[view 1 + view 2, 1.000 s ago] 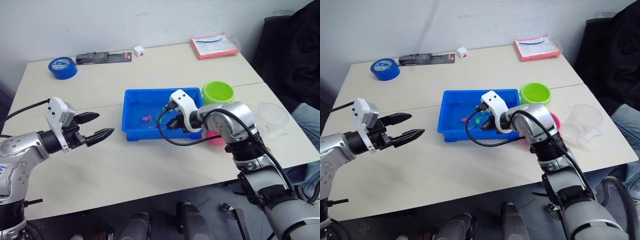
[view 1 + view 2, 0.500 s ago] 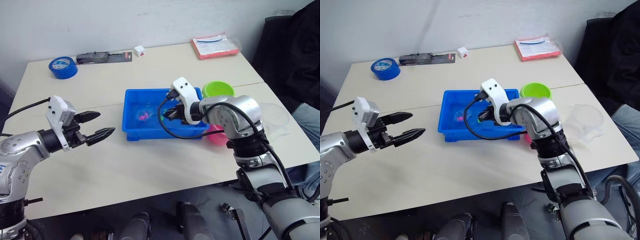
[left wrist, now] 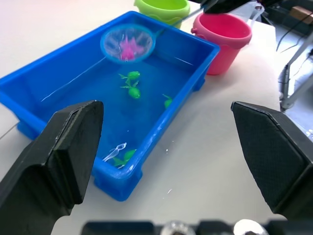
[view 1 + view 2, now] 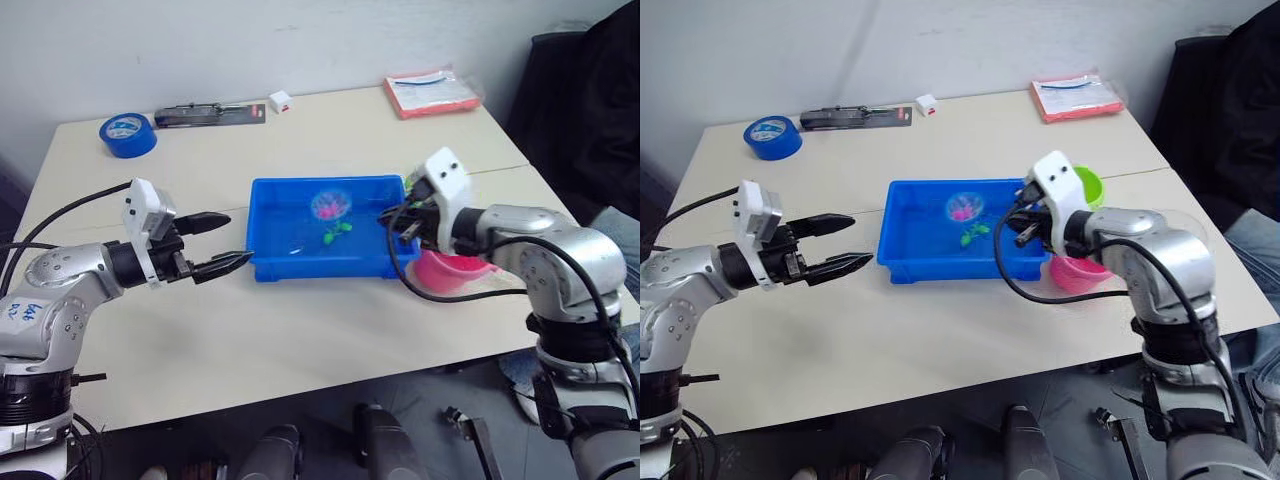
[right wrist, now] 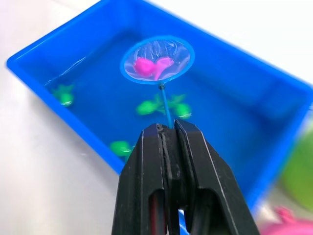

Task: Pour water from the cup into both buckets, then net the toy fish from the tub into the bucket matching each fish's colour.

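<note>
Net with pink fish, held over tub.
Right gripper (image 5: 168, 134) clamped on the handle of a small net (image 5: 156, 59) — two pink fish (image 5: 152, 66) inside, above the blue tub (image 4: 268, 255); green fish (image 3: 131, 91) lie in it. Left gripper (image 4: 222, 242) spread wide, empty, beside the tub. Pink bucket (image 3: 222, 40) and green bucket (image 3: 161, 10) at the tub's far end.

Colours, tub area

Bright blue tub (image 4: 268, 262); blue-rimmed clear net (image 5: 157, 59) holding pink fish (image 5: 151, 66); green fish (image 3: 132, 84) in tub; pink bucket (image 3: 223, 40), lime bucket (image 3: 162, 9); cream table (image 4: 300, 330); blue tape roll (image 4: 128, 134).
</note>
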Controlling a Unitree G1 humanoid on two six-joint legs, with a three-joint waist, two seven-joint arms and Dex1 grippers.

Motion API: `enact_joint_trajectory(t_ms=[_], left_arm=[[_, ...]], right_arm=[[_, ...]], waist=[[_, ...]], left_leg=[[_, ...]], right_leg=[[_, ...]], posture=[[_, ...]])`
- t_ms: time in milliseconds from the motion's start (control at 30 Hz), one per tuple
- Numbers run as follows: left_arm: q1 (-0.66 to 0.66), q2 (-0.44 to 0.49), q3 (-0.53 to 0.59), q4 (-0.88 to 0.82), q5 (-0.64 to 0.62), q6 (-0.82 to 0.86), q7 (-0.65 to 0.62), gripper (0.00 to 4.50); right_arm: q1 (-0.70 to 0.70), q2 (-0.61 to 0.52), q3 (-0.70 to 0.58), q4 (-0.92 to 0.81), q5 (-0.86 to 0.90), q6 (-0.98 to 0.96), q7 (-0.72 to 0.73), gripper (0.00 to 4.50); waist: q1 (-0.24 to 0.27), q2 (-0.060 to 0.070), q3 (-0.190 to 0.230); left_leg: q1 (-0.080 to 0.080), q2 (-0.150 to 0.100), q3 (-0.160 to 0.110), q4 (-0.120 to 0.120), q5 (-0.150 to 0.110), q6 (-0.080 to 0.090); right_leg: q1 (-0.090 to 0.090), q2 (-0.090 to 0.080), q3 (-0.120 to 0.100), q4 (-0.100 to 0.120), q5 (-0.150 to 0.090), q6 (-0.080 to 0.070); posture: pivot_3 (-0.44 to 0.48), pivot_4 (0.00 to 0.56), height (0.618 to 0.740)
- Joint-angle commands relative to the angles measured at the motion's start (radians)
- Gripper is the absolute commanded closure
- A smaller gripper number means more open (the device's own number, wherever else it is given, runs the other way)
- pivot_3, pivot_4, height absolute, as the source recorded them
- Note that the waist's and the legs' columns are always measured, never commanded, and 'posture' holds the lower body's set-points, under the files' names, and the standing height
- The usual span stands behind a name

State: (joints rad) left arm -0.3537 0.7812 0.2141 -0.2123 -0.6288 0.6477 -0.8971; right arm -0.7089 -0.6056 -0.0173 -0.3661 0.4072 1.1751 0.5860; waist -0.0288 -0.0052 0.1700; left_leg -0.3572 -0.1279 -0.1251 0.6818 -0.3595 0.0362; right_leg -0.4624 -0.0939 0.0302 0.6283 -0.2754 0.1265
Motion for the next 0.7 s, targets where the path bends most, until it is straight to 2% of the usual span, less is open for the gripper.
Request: enact_joint_trajectory(t_ms=[33,267,367,600,700], left_arm=[[-0.051,-0.022,-0.035,0.03,0.012,-0.041,-0.03,0.0],[-0.193,-0.062,-0.134,0.159,0.055,-0.096,-0.113,0.0],[-0.259,-0.075,-0.165,0.229,0.079,-0.127,-0.154,0.0],[-0.307,-0.093,-0.186,0.293,0.108,-0.158,-0.202,0.0],[-0.314,-0.098,-0.189,0.306,0.117,-0.163,-0.214,0.0]], right_arm=[[0.034,-0.047,-0.11,-0.089,0.039,-0.013,0.007,3.71],[0.157,-0.152,-0.354,-0.213,0.116,0.087,0.001,3.71],[0.252,-0.223,-0.462,-0.285,0.121,0.11,0.005,3.71],[0.418,-0.294,-0.65,-0.39,0.167,0.166,0.024,3.71],[0.539,-0.328,-0.716,-0.452,0.148,0.154,0.039,3.71]], waist=[[0.005,0.0,0.0],[0.029,0.0,0.0],[0.039,0.0,0.0],[0.049,0.0,0.0],[0.055,0.0,0.0]], left_leg=[[0.0,0.0,0.0,0.0,0.0,0.0],[0.0,0.0,0.0,0.001,0.0,0.0],[0.0,0.0,0.0,0.001,0.0,0.0],[0.0,0.0,0.002,0.001,0.0,0.0],[0.0,0.0,0.002,0.001,0.0,0.0]], right_leg=[[0.0,0.0,0.0,0.0,0.0,0.0],[0.0,0.0,0.0,0.0,0.0,0.0],[0.0,0.0,0.0,0.0,0.0,0.0],[0.0,0.0,0.001,0.0,0.0,0.0],[0.0,0.0,0.002,-0.001,0.0,0.0]], posture=[[0.0,0.15,0.74],[0.0,0.15,0.74],[0.0,0.15,0.74],[0.0,0.15,0.74],[0.0,0.15,0.74]])
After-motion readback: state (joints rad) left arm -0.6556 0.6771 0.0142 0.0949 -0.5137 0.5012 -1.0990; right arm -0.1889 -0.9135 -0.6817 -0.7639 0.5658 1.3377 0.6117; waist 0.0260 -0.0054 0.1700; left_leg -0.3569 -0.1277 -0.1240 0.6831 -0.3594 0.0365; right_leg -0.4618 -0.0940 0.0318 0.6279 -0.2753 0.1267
